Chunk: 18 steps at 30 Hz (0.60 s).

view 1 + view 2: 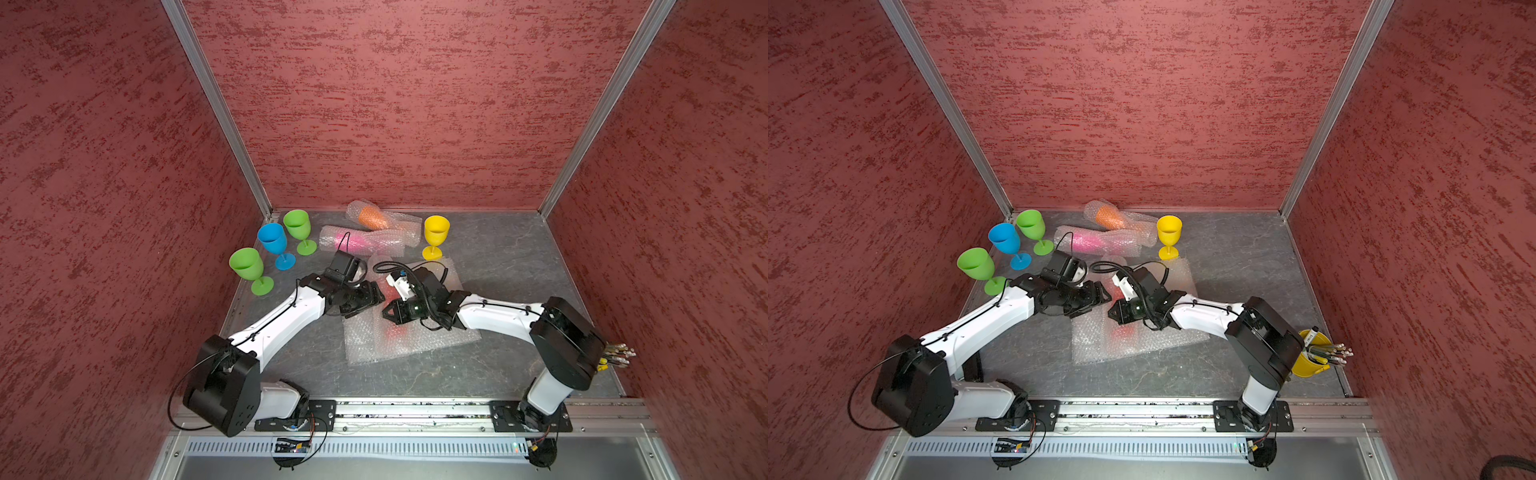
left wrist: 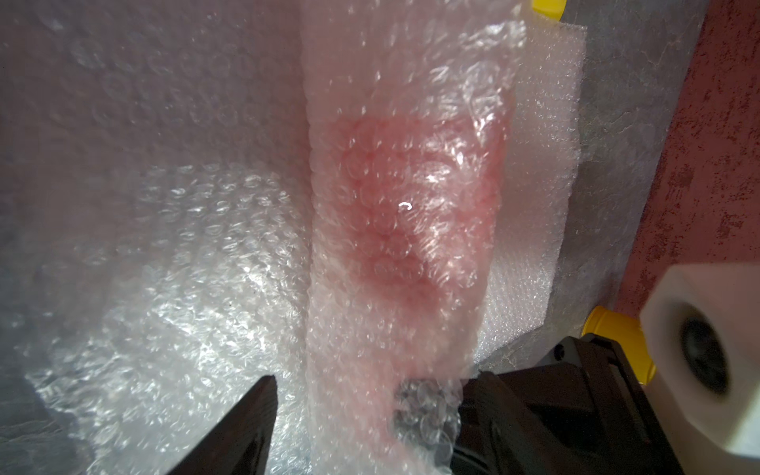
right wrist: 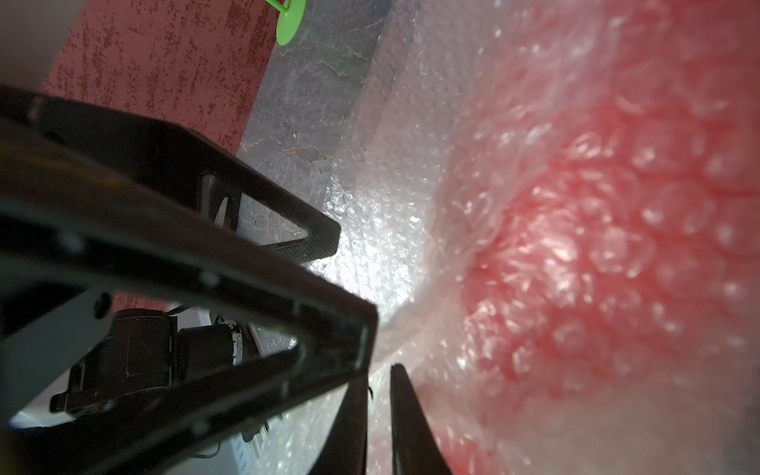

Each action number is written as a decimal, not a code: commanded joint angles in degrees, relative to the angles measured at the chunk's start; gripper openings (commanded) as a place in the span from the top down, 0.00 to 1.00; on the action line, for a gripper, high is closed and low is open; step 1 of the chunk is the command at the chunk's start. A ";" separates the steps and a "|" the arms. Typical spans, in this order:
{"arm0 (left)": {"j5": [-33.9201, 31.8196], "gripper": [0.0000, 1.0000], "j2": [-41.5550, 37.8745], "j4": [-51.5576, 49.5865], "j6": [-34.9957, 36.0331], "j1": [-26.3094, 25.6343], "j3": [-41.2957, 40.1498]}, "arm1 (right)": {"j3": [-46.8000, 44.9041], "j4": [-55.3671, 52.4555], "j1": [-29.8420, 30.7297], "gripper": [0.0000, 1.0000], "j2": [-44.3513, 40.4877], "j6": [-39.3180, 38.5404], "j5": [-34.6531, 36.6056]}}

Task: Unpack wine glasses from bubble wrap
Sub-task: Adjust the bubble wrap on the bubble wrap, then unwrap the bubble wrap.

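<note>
A red wine glass (image 1: 395,332) (image 2: 403,214) lies wrapped in bubble wrap (image 1: 365,345) at the table's middle, on top of flat sheets. My left gripper (image 1: 376,291) (image 2: 374,376) is open, its jaws either side of a raised fold of that wrap. My right gripper (image 1: 386,311) (image 3: 380,378) faces it, shut on a thin layer of the wrap beside the red glass (image 3: 596,246). Two green glasses (image 1: 247,264) (image 1: 297,224), a blue one (image 1: 272,239) and a yellow one (image 1: 436,230) stand upright and unwrapped. An orange glass (image 1: 372,216) and a pink glass (image 1: 357,243) lie in wrap rolls at the back.
A yellow bucket (image 1: 1312,357) of pencils stands at the right front, behind the right arm's elbow. Red textured walls close in the table on three sides. The green and blue glasses crowd the back left corner, close to the left arm.
</note>
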 commanded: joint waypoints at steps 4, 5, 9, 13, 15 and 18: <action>1.01 0.32 4.14 2.16 0.40 -0.65 1.74 | 2.41 1.23 0.64 0.85 0.80 0.26 0.84; 0.97 0.33 4.68 2.47 0.42 -0.73 1.82 | 2.54 1.21 0.60 0.84 0.82 0.26 0.89; -0.09 0.46 5.47 2.78 0.71 -0.44 1.59 | 2.81 0.25 0.58 0.83 0.75 0.08 1.61; -0.11 0.61 5.38 2.89 1.20 0.04 0.86 | 3.31 -3.38 0.60 0.71 -0.93 -1.84 3.38; -0.16 0.64 5.45 2.80 1.32 0.03 0.69 | 3.83 -6.09 0.62 0.68 -2.23 -3.60 5.32; -0.31 0.65 5.23 2.77 1.35 0.08 0.66 | 4.06 -9.52 0.01 0.64 -4.48 -5.59 9.57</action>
